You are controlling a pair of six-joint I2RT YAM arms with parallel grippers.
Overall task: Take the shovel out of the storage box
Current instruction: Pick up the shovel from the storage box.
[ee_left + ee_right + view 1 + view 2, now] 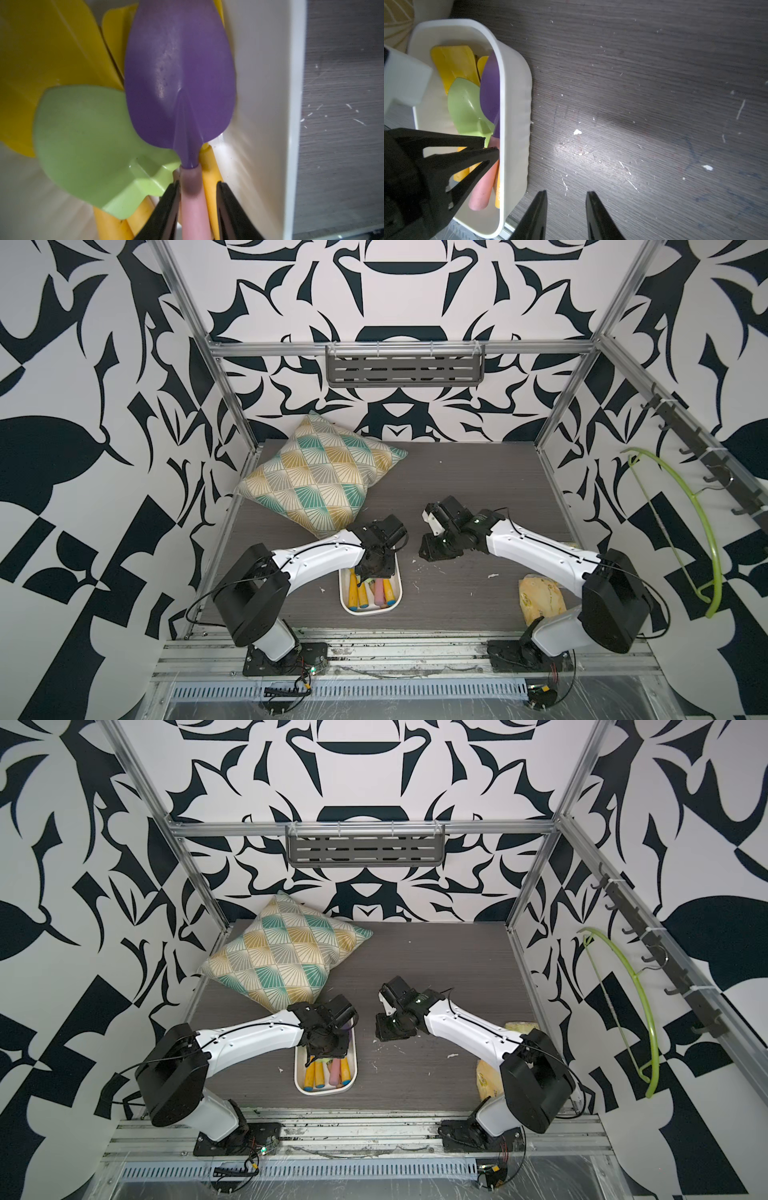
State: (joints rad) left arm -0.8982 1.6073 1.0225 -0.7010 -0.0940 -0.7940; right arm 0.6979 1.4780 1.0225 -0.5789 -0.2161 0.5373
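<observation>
A: Where is the shovel found, and how are the fingers set?

B: The purple shovel (178, 72) is seen lying inside the storage box (259, 83), close along one long wall, its blade lapped over the green shovel (87, 135). The left fingers (164, 212) are set astride its pink handle (191, 203) — narrowly apart, one seemingly touching, a gap left at the other, so nothing is clamped yet. The right fingers (534, 216) are held apart over the bare surface (633, 104), with nothing between them.

A: What could be spoiled from here?

B: The yellow handle (209, 166), lying just beside the pink one, may be caught in the same pinch, and two tools would be dragged up together. A smooth, round handle may also be squeezed sideways out of a shallow grip. If the lift is made steeply, the blade may be scraped against the wall or the green shovel tipped out — and the box itself could be shifted, since it is not held down.
</observation>
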